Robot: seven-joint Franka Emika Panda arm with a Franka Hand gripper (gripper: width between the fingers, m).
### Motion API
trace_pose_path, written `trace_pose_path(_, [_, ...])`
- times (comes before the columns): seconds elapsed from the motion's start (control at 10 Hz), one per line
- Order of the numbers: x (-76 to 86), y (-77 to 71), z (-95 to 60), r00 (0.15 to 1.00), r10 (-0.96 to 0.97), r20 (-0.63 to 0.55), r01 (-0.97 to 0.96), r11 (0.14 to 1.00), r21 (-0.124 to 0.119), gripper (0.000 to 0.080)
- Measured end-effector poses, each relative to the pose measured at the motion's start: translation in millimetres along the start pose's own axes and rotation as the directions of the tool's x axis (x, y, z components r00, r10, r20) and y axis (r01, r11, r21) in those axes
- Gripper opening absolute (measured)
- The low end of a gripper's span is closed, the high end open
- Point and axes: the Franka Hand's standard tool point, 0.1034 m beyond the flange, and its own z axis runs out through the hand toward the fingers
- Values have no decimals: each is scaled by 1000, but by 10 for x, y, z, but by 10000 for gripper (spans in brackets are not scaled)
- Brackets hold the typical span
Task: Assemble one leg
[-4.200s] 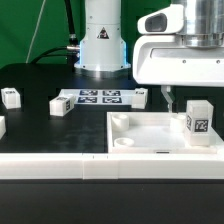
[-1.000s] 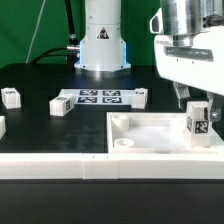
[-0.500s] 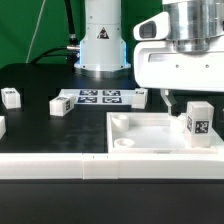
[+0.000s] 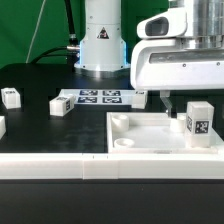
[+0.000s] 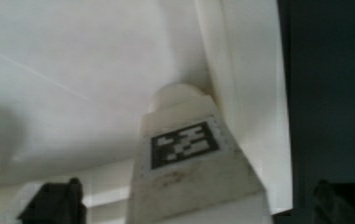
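A white leg [image 4: 198, 122] with a black-and-white tag stands upright in the right near corner of the white tabletop [image 4: 150, 143]. My gripper [image 4: 176, 100] hangs just above and slightly left of the leg, one dark finger [image 4: 165, 99] showing. In the wrist view the leg [image 5: 192, 150] rises between the two dark fingertips [image 5: 53, 202], which are spread wide on either side without touching it; the gripper [image 5: 197, 206] is open. The tabletop floor [image 5: 85, 80] and its raised rim [image 5: 245, 60] lie behind the leg.
Other loose legs lie on the black table: one at the far left [image 4: 10, 97], one left of centre [image 4: 60, 105], one at the left edge [image 4: 1, 126] and one behind the tabletop [image 4: 140, 96]. The marker board [image 4: 100, 97] lies before the arm's base [image 4: 102, 45].
The gripper has turned a little in place above the leg. The leg and tabletop have not moved.
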Motion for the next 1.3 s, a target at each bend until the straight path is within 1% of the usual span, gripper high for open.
trace_pose_path(0.1, [1, 10, 2, 999, -35, 0, 35, 999, -1, 649])
trace_pose_path(0.3, [2, 11, 2, 999, -34, 0, 34, 999, -1, 387])
trace_pose_path(0.4, [2, 12, 2, 999, -34, 0, 34, 999, -1, 287])
trace_pose_path(0.7, [3, 16, 2, 1000, -1, 0, 1, 1000, -1, 289])
trace_pose_path(0.8, [16, 29, 1, 996, 94, -5, -94, 995, 14, 289])
trace_pose_path(0.9, [26, 38, 1, 973, 229, -16, -228, 973, 34, 289])
trace_pose_path(1.0, [20, 39, -3, 932, 361, -19, -361, 932, 41, 289])
trace_pose_path(1.1, [17, 36, -4, 886, 463, -18, -462, 886, 42, 289])
trace_pose_path(1.2, [14, 30, -3, 846, 532, -15, -531, 846, 42, 291])
trace_pose_path(1.3, [9, 23, -2, 757, 653, -10, -653, 757, 42, 292])
